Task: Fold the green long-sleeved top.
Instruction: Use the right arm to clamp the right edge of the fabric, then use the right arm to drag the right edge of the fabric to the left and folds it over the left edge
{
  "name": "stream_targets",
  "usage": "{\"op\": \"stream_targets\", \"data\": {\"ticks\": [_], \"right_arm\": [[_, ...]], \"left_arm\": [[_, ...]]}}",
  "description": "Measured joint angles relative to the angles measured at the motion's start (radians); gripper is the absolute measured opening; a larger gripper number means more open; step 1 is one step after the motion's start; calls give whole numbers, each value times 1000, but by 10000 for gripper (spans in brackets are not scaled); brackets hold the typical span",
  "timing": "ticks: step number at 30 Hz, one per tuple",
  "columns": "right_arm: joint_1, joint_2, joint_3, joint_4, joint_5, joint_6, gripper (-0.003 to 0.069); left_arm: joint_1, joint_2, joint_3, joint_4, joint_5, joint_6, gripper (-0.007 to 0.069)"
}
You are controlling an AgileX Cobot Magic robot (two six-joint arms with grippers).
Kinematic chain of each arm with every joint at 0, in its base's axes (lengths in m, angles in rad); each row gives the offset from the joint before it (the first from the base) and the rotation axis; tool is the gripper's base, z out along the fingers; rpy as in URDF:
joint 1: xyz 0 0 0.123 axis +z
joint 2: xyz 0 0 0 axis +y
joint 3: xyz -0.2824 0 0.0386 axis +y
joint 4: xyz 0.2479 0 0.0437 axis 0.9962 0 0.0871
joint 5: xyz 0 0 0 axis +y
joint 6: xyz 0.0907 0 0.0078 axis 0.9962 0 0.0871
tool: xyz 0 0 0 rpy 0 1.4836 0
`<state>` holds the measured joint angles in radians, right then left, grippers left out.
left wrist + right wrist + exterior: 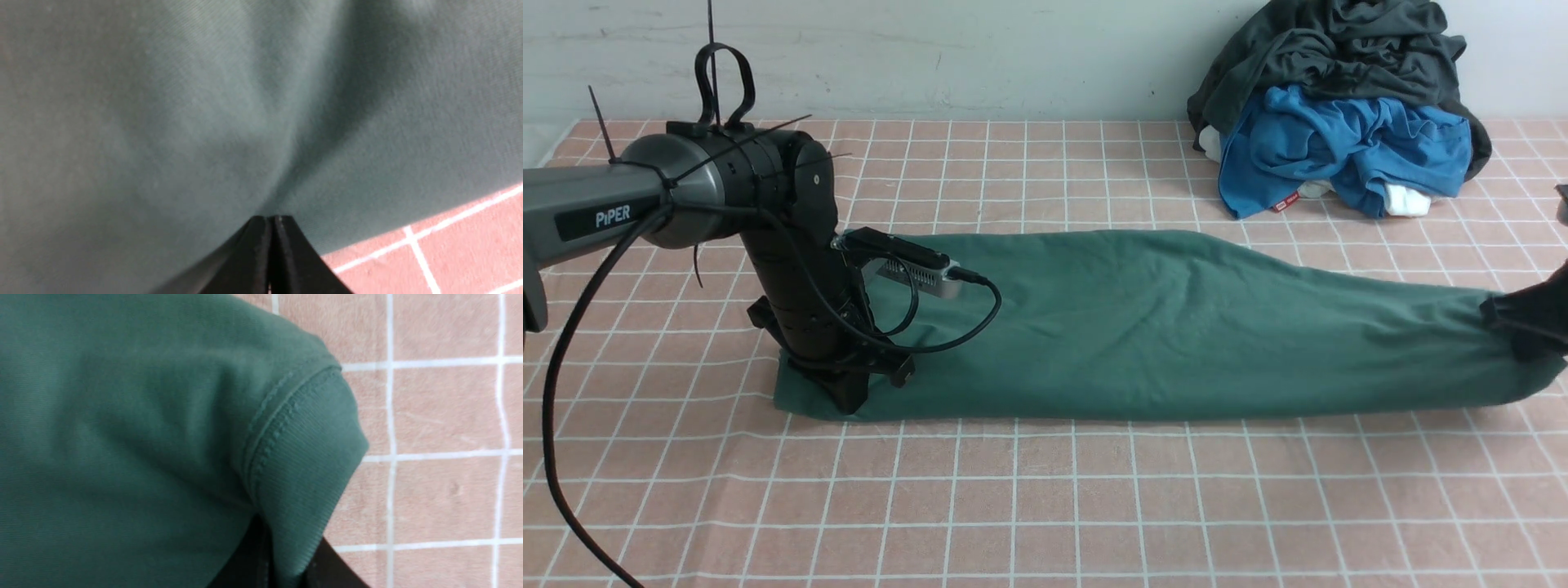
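Long top laid flat across checked cloth, near side; probably stretched for folding. Right gripper clenched on its bunched end, likely for tension. Left gripper clenched at other end, apparently anchoring; pinch unclear.

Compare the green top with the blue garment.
The green top lies long and spread out; the blue garment is crumpled in a heap. The green top is much the larger in view; the blue garment shows as a small bundle. Both are soft cloth on the gridded surface side.
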<state>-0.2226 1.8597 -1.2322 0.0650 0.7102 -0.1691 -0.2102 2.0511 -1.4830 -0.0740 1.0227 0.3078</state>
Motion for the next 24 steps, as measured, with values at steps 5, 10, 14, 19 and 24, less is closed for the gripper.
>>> {"op": "stream_targets", "data": {"ticks": [5,10,14,19,24], "right_arm": [[-56,-140,2,-164,5,102,30],[-84,-226,-65,-230,62,169,30],[-8,-276,-205,-163,142,124,30],[256,-262,-405,34,188,1,30],[499,-141,-486,106,164,-39,30]], "left_arm": [[2,-124,0,13,34,2,-3],[2,-257,0,14,61,4,-3],[2,-383,0,7,86,4,-3],[2,-543,0,5,113,4,-3],[2,-657,5,-18,167,4,-3]]}}
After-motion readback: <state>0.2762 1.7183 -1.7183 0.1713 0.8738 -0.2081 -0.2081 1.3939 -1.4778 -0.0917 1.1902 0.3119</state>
